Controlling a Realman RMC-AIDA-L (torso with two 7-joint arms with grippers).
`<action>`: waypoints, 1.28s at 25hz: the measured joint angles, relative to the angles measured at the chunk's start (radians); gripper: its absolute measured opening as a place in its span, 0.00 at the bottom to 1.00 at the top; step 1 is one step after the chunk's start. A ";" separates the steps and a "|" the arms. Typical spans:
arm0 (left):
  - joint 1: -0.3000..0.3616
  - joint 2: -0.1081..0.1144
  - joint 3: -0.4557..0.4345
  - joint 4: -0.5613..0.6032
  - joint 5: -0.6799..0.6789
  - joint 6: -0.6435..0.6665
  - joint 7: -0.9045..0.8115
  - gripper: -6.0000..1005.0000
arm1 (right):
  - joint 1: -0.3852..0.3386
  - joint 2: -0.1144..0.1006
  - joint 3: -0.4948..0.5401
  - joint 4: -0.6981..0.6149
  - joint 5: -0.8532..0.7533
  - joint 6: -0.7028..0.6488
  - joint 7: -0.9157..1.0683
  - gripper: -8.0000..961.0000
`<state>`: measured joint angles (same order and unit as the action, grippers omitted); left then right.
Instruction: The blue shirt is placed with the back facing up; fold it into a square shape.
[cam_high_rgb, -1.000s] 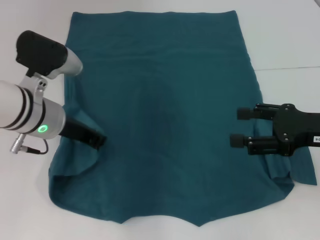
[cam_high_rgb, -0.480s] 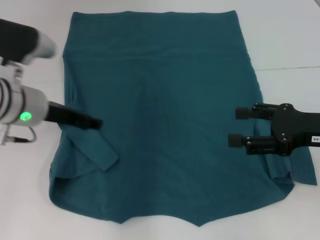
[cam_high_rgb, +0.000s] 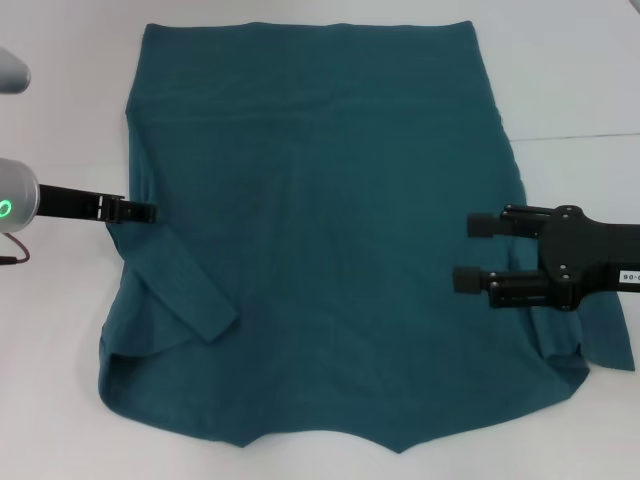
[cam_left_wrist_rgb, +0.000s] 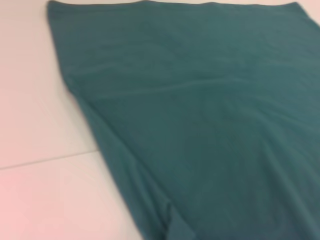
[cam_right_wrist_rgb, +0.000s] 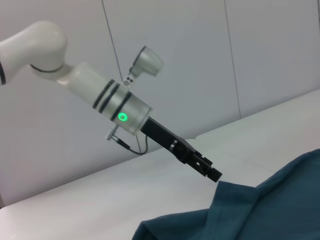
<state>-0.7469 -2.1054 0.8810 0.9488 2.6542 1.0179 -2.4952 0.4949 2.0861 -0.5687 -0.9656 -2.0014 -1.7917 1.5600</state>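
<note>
Over at nine o'clock on the white worktop (cam_high_rgb: 580, 70), the left gripper (cam_high_rgb: 140, 212) sits at the shirt's left edge, tip just over the fabric rim. Its fingers are spread apart and empty, with no cloth between them. Just below it, the left sleeve (cam_high_rgb: 185, 290) lies folded inward as a diagonal strip on the body of the blue shirt (cam_high_rgb: 320, 230). The shirt is spread flat across the middle of the worktop, hem toward twelve o'clock, collar end toward six.

At three o'clock the right gripper (cam_high_rgb: 470, 252) hovers over the shirt's right side, its two fingers (cam_high_rgb: 484, 226) apart and holding nothing. Below it the right sleeve (cam_high_rgb: 600, 335) sticks out past the body, unfolded.

The step in hand is probably still at the shirt's left side. To do it well, the left gripper should go down at that side's outer edge, pinch only the top layer, and carry it inward low and flat, so both sides come out parallel. Lifting too high could drag the whole shirt askew.
</note>
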 joint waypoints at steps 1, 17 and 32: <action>0.000 0.001 -0.001 -0.011 0.001 -0.022 0.002 0.83 | 0.001 0.000 0.000 0.001 0.000 0.000 0.000 0.90; -0.016 0.008 0.005 -0.172 0.000 -0.218 0.016 0.90 | 0.003 0.000 -0.008 0.032 0.012 0.002 -0.021 0.90; -0.053 0.007 -0.001 -0.276 0.005 -0.287 0.017 0.90 | 0.005 0.000 -0.008 0.042 0.012 0.000 -0.026 0.90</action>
<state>-0.8003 -2.0980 0.8799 0.6733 2.6589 0.7305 -2.4781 0.5004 2.0862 -0.5767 -0.9234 -1.9895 -1.7917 1.5341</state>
